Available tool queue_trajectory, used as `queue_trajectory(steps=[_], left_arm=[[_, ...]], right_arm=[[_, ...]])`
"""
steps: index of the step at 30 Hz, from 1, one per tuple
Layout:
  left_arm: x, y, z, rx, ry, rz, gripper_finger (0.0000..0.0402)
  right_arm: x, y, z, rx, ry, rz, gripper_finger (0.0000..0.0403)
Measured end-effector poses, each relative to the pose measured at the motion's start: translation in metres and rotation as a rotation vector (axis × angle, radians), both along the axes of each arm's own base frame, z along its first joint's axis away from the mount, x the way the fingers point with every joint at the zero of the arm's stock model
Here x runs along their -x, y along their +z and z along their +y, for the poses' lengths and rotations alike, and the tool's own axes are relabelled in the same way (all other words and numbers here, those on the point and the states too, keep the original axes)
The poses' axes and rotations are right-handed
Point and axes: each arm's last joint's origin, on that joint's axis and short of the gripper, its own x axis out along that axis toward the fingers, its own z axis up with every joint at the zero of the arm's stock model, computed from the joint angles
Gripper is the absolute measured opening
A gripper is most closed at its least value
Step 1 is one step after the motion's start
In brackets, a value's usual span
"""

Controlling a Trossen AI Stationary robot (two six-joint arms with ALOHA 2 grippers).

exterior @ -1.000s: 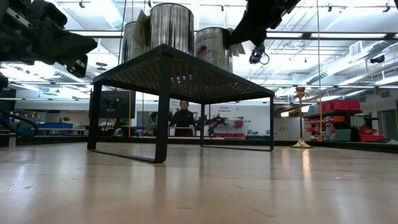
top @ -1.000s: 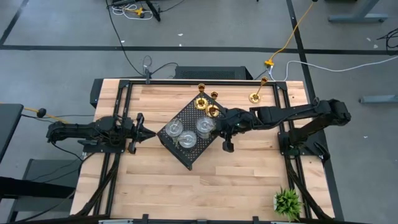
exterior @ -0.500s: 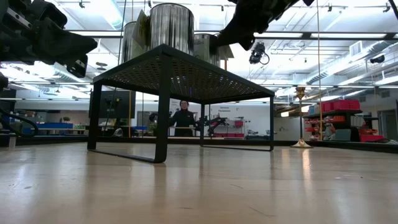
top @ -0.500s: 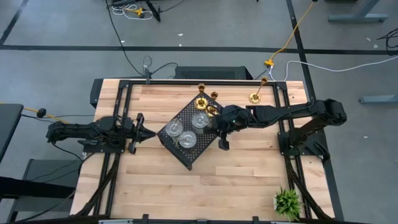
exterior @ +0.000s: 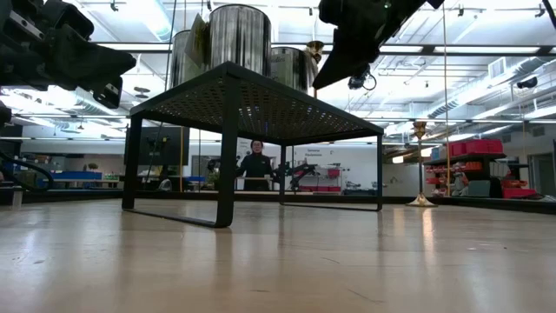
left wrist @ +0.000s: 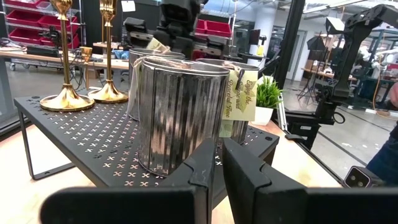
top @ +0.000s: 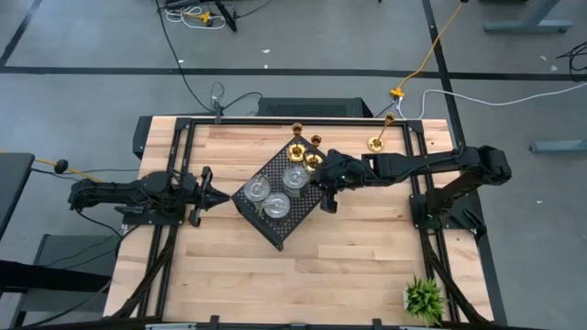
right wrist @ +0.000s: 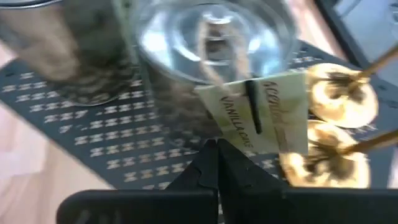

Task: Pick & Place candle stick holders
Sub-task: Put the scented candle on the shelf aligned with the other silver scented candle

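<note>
Since a moment ago, the right gripper (top: 323,188) has moved farther over the tray (top: 268,225), jaws together. Beside it one silver holder has shifted a little; the other silver holders (top: 294,177) and the gold holders (top: 314,161) stand unmoved. The left gripper (top: 204,195) waits left, jaws together.

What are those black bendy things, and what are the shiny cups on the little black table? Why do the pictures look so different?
The black bendy things are two robot arms. Each ends in a gripper, like a two-finger hand. One camera looks straight down, one sits at table height, and one rides on each wrist.

The left gripper waits beside the black tray, fingers shut. The right gripper hangs over the tray's other side, fingers shut, holding nothing.

On the tray stand three silver holders, ribbed like tins, with a paper tag. Two gold holders stand at the tray's far corner. A third gold holder stands alone on the wooden table, and a green plant sits near a corner.
</note>
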Motion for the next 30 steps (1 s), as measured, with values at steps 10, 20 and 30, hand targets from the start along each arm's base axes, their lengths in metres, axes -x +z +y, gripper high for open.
queue_trajectory(steps=[10, 20, 30], left_arm=[[0.0, 0.0, 0.0, 0.0, 0.0, 0.0, 0.0039], [0.0, 0.0, 0.0, 0.0, 0.0, 0.0, 0.0039], [0.0, 0.0, 0.0, 0.0, 0.0, 0.0, 0.0039]], right_arm=[[-0.003, 0.004, -0.003, 0.043, -0.07, -0.058, 0.0], [-0.011, 0.006, -0.003, 0.048, -0.037, -0.121, 0.0], [-0.022, 0.005, -0.002, 0.054, 0.023, -0.19, 0.0]])
